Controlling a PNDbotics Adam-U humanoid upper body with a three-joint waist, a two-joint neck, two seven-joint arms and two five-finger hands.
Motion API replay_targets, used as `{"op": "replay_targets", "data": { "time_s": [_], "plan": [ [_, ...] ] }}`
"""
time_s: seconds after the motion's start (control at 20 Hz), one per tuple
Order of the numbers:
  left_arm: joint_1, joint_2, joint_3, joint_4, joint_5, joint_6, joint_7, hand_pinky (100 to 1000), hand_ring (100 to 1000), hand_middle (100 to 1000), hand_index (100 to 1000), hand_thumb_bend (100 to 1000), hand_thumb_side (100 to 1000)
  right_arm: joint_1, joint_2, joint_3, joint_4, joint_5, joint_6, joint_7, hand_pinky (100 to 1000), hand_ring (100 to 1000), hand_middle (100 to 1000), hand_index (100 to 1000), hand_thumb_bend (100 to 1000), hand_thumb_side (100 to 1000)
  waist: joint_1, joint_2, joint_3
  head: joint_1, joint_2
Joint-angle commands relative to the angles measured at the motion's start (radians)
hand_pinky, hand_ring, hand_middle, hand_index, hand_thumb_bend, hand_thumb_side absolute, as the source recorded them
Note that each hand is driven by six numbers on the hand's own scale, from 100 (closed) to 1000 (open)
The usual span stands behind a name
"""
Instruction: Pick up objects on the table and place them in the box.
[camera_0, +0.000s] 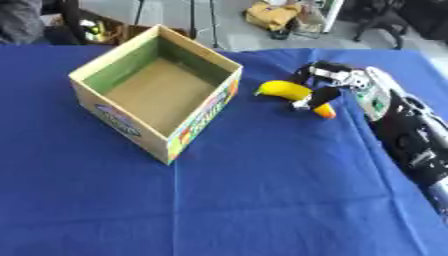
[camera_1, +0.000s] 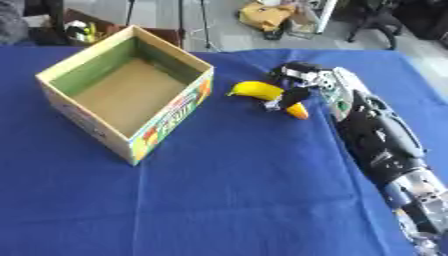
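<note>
Right hand (camera_0: 325, 82) curls round a banana (camera_0: 285, 90) on the blue cloth (camera_0: 262, 190).
The fruit lies just right of the open box (camera_0: 203, 117), thumb across its orange-tipped end; the box stands empty.

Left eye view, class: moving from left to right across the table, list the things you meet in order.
Open cardboard box → yellow banana → the robot's right hand, whose fingers are curled over the banana's right end → the right forearm, all on the blue tablecloth.
</note>
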Motion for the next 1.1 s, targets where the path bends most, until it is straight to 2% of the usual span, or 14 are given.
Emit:
{"op": "replay_targets", "data": {
  "time_s": [0.05,0.3,0.45,0.7,0.85,1.1],
  "plan": [
    [-0.009,0.003,0.000,-0.024,0.003,-0.002,-0.003,657,660,605,719,316,1000,0.012,0.016,0.019,0.021,0.041,-0.002,0.012,642,720,685,802,518,542,0.007,-0.009,0.005,-0.003,-0.013],
    [-0.010,0.001,0.000,-0.024,0.003,-0.002,-0.005,658,661,606,719,316,1000,0.013,0.028,0.023,0.030,0.063,-0.006,0.013,609,646,671,788,510,532,0.006,-0.007,0.007,-0.004,-0.016],
    [-0.011,0.000,0.001,-0.025,0.003,-0.001,-0.005,657,662,605,719,318,1000,0.015,0.036,0.024,0.035,0.066,-0.007,0.007,497,518,569,696,456,494,0.004,-0.006,0.009,-0.003,-0.017],
    [-0.012,-0.001,0.001,-0.024,0.003,0.000,-0.005,657,660,604,718,320,1000,0.016,0.038,0.024,0.032,0.066,-0.005,-0.031,356,386,431,533,293,369,0.001,-0.005,0.008,-0.001,-0.017],
    [-0.012,-0.001,0.002,-0.025,0.002,0.001,-0.006,657,660,604,718,319,1000,0.017,0.037,0.023,0.021,0.068,-0.004,-0.067,314,349,377,482,227,316,0.000,-0.005,0.007,0.000,-0.018],
    [-0.011,-0.002,0.003,-0.024,0.003,0.001,-0.005,657,661,604,718,320,1000,0.020,0.032,0.022,0.001,0.058,-0.007,-0.123,291,325,348,454,185,253,0.001,-0.009,0.005,0.000,-0.017]
  ]
}}
